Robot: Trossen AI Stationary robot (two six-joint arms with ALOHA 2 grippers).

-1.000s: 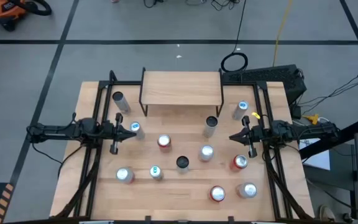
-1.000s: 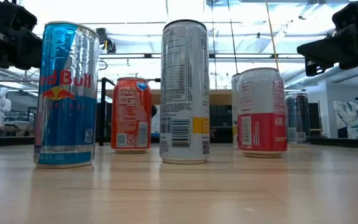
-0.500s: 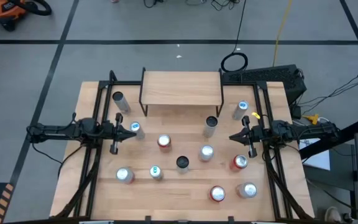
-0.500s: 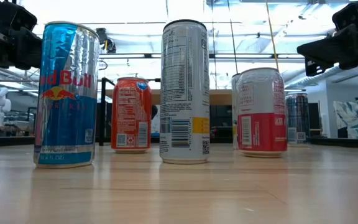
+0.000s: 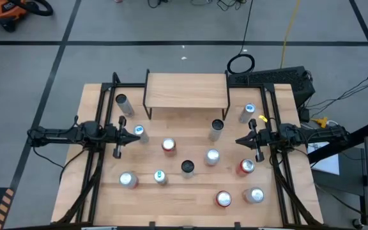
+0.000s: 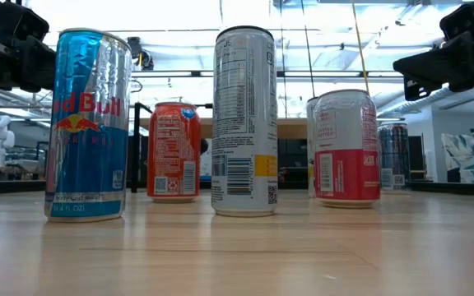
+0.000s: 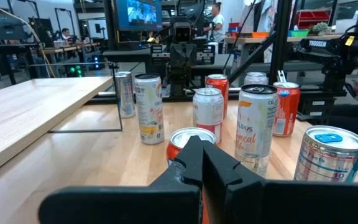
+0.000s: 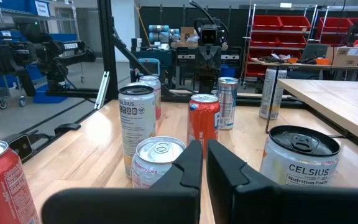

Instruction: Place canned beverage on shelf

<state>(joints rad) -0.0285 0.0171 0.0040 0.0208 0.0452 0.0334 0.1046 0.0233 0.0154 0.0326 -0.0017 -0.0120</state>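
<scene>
A blue Red Bull can (image 6: 87, 125), a tall white can (image 6: 244, 122) and two red cans (image 6: 174, 152) stand upright on the wooden surface (image 6: 237, 255).

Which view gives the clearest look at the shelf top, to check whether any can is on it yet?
The high view: it shows the whole shelf from above, with no can on it. The left wrist view catches only a slanting part of its top and a black leg, the right wrist view one corner, and in the low view cans mostly hide it.

Overhead straight down on whole light wooden tabletop (image 5: 101, 191); table-level close behind cans; wrist views facing inward across shared cans.
</scene>
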